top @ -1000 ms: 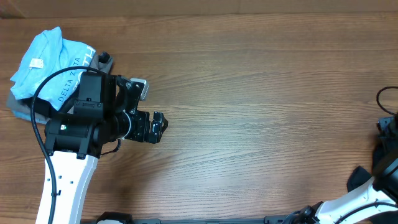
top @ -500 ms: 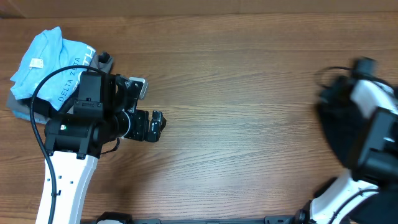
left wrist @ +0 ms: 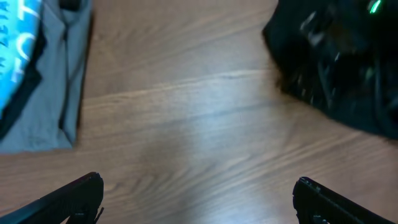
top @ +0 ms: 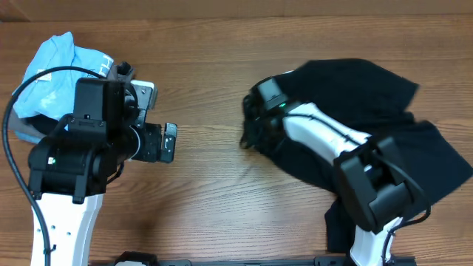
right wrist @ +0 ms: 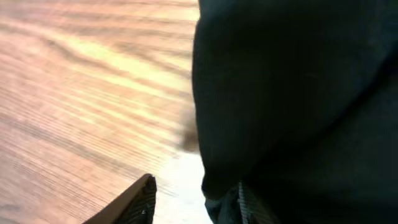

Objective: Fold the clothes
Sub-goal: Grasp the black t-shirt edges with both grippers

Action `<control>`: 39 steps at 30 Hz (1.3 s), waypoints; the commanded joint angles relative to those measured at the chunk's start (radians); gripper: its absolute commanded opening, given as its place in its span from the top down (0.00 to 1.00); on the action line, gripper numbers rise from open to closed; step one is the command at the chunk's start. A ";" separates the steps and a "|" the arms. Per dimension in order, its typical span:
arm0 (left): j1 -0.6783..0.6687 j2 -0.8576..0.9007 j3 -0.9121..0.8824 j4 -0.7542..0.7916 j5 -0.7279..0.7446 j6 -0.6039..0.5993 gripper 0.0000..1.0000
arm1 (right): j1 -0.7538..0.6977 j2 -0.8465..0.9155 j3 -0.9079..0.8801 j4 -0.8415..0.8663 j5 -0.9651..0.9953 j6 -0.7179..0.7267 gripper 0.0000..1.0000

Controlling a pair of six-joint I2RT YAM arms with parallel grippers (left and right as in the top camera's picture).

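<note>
Where the worktop (top: 222, 214) showed only bare wood a second ago, a black T-shirt (top: 369, 89) now lies, brought in by the right arm, which was tucked away at the corner farthest from the blue shirt (top: 52, 63). Nearest the robot's base, a lower flap of the cloth trails toward the front edge. The main body spreads crumpled across the side opposite the blue shirt, well apart from it.

The right end effector (top: 250, 131) sits at the T-shirt's edge on the blue shirt's side. Its fingers stand partly apart, with bare wood showing in the gap and cloth lying against one finger, so it looks released rather than pinched.

The left end effector (top: 168, 142) has drawn slightly back toward the blue shirt. It is spread wide, holds nothing, and faces the T-shirt across open wood. Farthest back, the blue shirt rests on a grey garment (top: 22, 129), both untouched.

I judge the garment is now delivered but not yet flattened. Spreading it comes before any fold.
</note>
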 commanded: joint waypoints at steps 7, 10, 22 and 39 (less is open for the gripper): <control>-0.007 0.018 0.024 0.086 0.163 0.019 0.00 | -0.188 -0.288 0.015 -0.042 0.102 0.024 0.51; -0.014 0.061 0.024 0.140 0.257 0.019 0.08 | -0.271 -0.379 0.015 -0.077 0.055 -0.001 0.51; -0.235 0.553 0.024 0.430 0.276 0.019 0.30 | -0.468 -0.656 0.015 -0.283 0.039 0.076 0.41; -0.333 1.037 0.024 0.755 0.065 0.008 0.96 | -0.482 -0.667 0.014 -0.478 0.072 0.140 0.52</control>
